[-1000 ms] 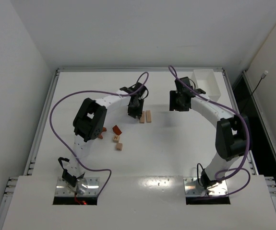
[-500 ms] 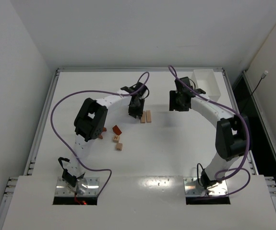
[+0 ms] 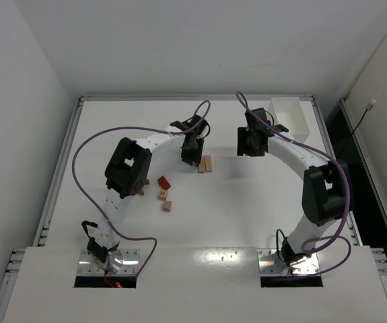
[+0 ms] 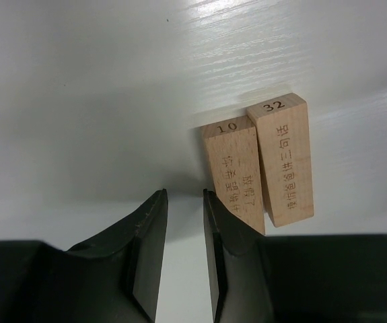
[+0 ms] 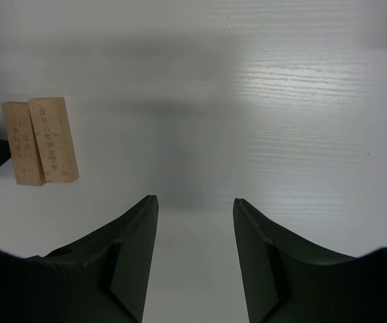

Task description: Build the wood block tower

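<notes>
Two pale tan planks point(image 3: 204, 164) lie side by side on the table; the left wrist view shows them marked 10 point(image 4: 237, 171) and 32 point(image 4: 284, 158). My left gripper point(image 3: 192, 158) is down at the table just left of them, open by a narrow gap point(image 4: 185, 202) with only bare table between the fingers. Its right finger point(image 4: 237, 235) overlaps the near left edge of plank 10. My right gripper point(image 3: 250, 149) is open over bare table point(image 5: 195, 202), with the planks point(image 5: 40, 140) far to its left. There is no wood block tower on the table.
A reddish-brown wedge point(image 3: 164, 182), a tan lettered cube point(image 3: 162, 194) and another tan cube point(image 3: 167, 206) lie near the left arm's elbow. Small reddish pieces point(image 3: 145, 183) are partly hidden beside it. A white bin point(image 3: 291, 118) stands at the back right.
My left arm has edged slightly to the right, toward the planks. The right arm has not moved.
</notes>
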### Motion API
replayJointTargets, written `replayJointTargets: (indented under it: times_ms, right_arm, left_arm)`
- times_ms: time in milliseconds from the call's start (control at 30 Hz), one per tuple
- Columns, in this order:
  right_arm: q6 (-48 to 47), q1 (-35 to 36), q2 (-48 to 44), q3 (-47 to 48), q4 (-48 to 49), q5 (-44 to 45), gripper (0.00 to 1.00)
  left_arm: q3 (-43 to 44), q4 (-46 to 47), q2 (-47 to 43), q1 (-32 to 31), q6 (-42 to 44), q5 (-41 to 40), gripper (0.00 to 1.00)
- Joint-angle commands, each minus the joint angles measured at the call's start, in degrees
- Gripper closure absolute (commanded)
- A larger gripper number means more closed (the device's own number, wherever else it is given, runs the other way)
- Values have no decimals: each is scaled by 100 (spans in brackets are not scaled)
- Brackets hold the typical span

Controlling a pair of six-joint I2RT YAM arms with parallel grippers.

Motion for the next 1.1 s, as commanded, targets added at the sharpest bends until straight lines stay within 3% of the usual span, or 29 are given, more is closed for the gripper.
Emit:
replayJointTargets:
  times_ms: [0, 467, 667, 800, 933, 1067]
  right_arm:
    - [95, 45, -138, 29, 206, -64, 54]
    - [95, 45, -138, 29, 206, -116, 54]
    - [95, 45, -191, -24, 206, -116, 54]
    - [95, 45, -296, -77, 267, -116, 54]
    - [-421, 45, -682, -209, 495, -729, 50]
    - [-1291, 45, -1332, -681, 768, -1398, 44]
  left_arm:
    - [110, 31, 236, -90, -19, 145, 75]
    - [-119, 154, 70, -90, -71, 207, 75]
    - [-329, 101, -185, -90, -230, -389, 75]
    - [-707, 162, -659, 33, -396, -873, 75]
    - [-1155, 215, -1397, 148, -284, -1392, 74]
    - [-1235, 215, -2572, 516, 191, -1839, 58]
